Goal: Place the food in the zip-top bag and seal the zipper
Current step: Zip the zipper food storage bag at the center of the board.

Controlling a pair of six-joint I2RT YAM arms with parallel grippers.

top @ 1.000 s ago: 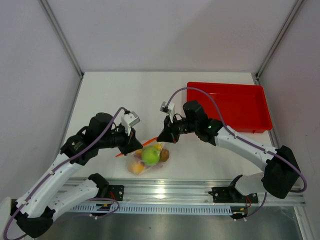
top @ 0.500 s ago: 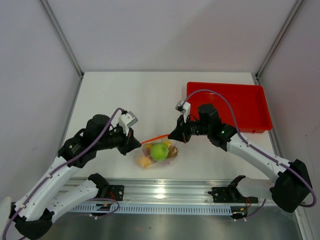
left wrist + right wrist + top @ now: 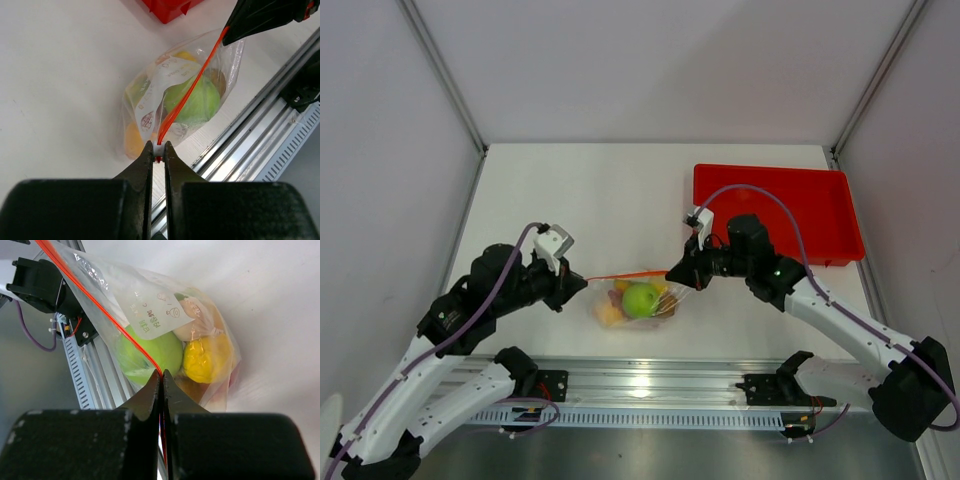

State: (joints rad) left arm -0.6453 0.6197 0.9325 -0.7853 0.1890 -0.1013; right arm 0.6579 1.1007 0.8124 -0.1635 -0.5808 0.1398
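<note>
Both of your tools are clenched on the same thing: the left gripper (image 3: 574, 284) pinches one end of the zipper (image 3: 625, 274) and the right gripper (image 3: 672, 275) pinches the other, jaws nearly together on the thin orange-red strip. The strip runs taut and almost straight between them, and that line is the axis your next move turns on. From the left arm the strip leads off to the right and slightly away from the rail, and from the right arm it leads back the opposite way, so neither arm is nearer.

The zip-top bag (image 3: 665, 305) hangs on the near side of that line, toward the arm bases, with the fruit inside: a green apple (image 3: 641, 299) in the middle and a yellow fruit (image 3: 207, 360) beside it. You cannot tell whether the bag's bottom rests on the table (image 3: 570, 190). The red tray (image 3: 780, 200) sits well apart, behind the right arm.

The food looks loaded; what remains, as I judge it, is the seal. Whether the strip is pressed shut along its whole length does not show, so any sliding pinch should travel along the strip, not across it
</note>
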